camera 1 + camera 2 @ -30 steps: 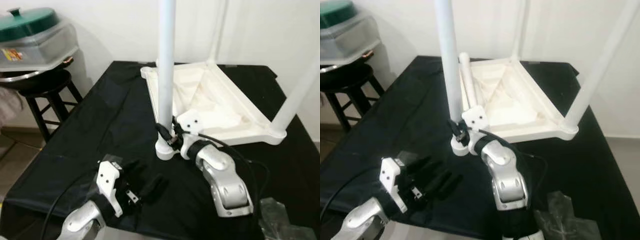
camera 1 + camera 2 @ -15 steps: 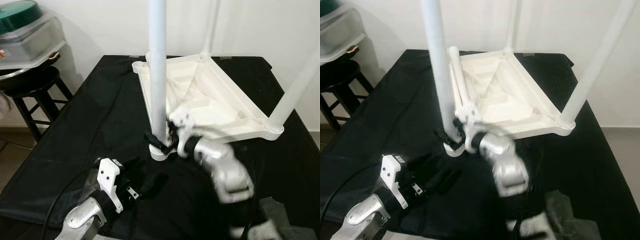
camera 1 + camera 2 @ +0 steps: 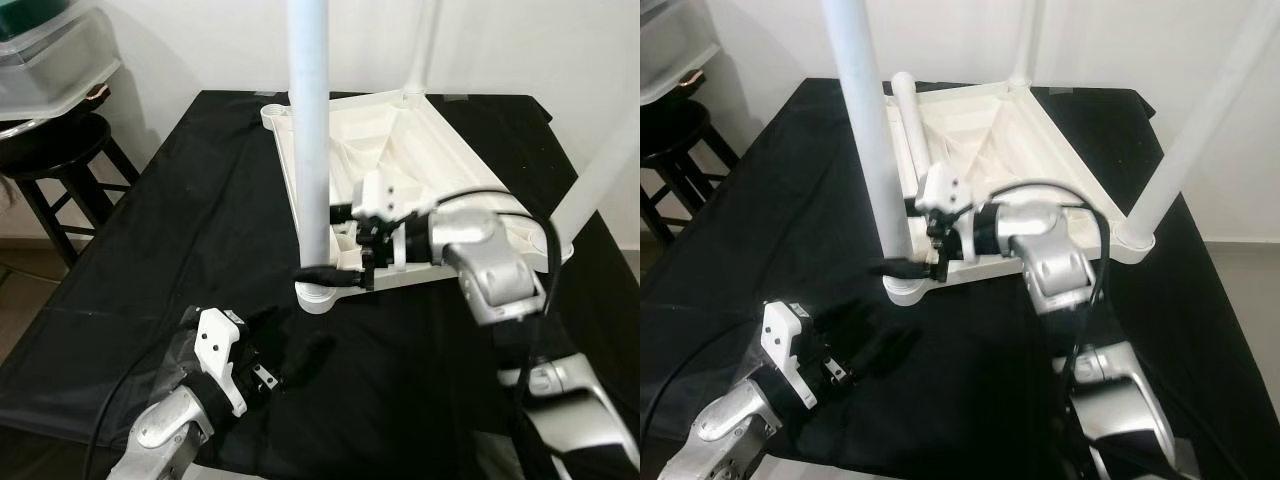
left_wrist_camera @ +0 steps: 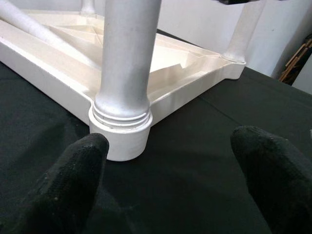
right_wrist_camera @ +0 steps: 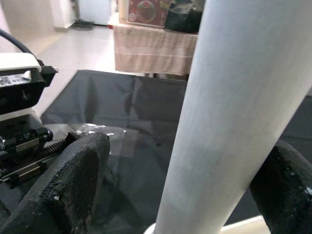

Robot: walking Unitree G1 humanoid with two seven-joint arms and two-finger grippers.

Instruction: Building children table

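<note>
standing legs (image 3: 309, 140): three; right claw (image 3: 335, 272) and left claw (image 3: 865, 345): both apart

A black stool (image 3: 60, 165) bearing a clear plastic bin (image 3: 45, 55) stands beside the black-draped surface (image 3: 200, 230).

Head views look down, wrist views close, sharing table leg (image 4: 124, 73)

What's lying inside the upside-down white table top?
Inside the table top, a loose white leg lies along its left wall, over moulded ribs. The right gripper and its arm cover the near part, so what lies there cannot be seen.
</note>
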